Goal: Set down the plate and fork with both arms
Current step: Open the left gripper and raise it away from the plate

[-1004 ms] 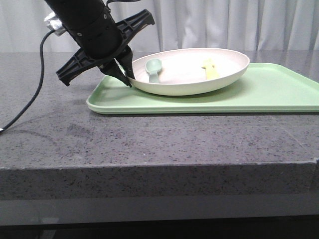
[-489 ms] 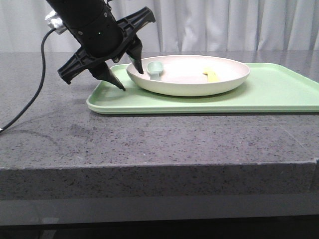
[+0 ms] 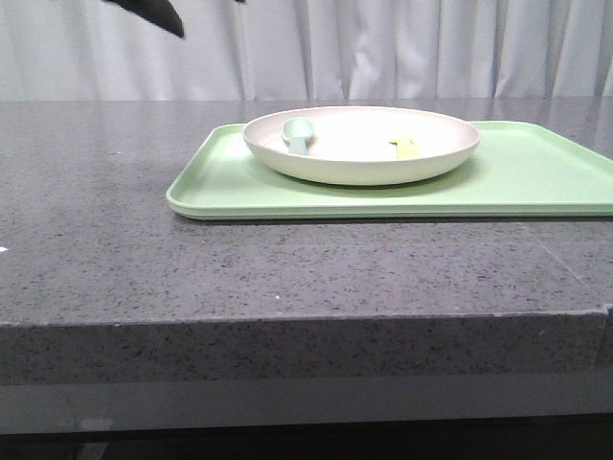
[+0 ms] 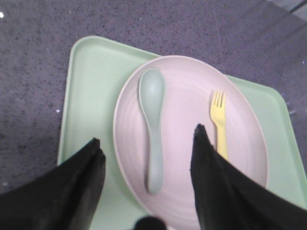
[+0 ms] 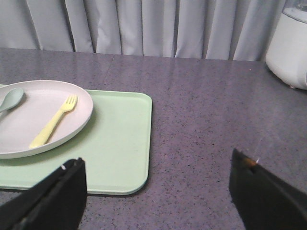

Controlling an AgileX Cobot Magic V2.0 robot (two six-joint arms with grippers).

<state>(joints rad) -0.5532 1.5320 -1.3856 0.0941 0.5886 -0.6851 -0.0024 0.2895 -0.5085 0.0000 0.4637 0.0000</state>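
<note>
A: Grey speckled stone counter, pale curtains behind. Front view: the plate (image 3: 361,144) sits flat on the green tray (image 3: 536,177), toward the tray's left half. Only a black tip of the left gripper (image 3: 158,11) shows at the top edge, high above and well apart from the plate.

B: Left wrist view?

A: Left gripper (image 4: 146,160) part open and empty, looking straight down. Between its fingers (image 4: 211,177) lie the near part of the plate (image 4: 189,143) and the spoon (image 4: 152,129); the fork (image 4: 219,122) lies just beyond one fingertip, tines pointing away.

B: Right wrist view?

A: Right gripper (image 5: 156,191) spread, nothing in it, off the tray's end over bare counter. Fork (image 5: 53,120) lies on the plate (image 5: 29,139), well apart from it.

B: Handling?

A: Plate looks stiff, light, matte (likely a fair grip); pinch it at the raised rim. Fork looks light and thin, lying flat, so likely fiddly; take it across the handle's middle.
</note>
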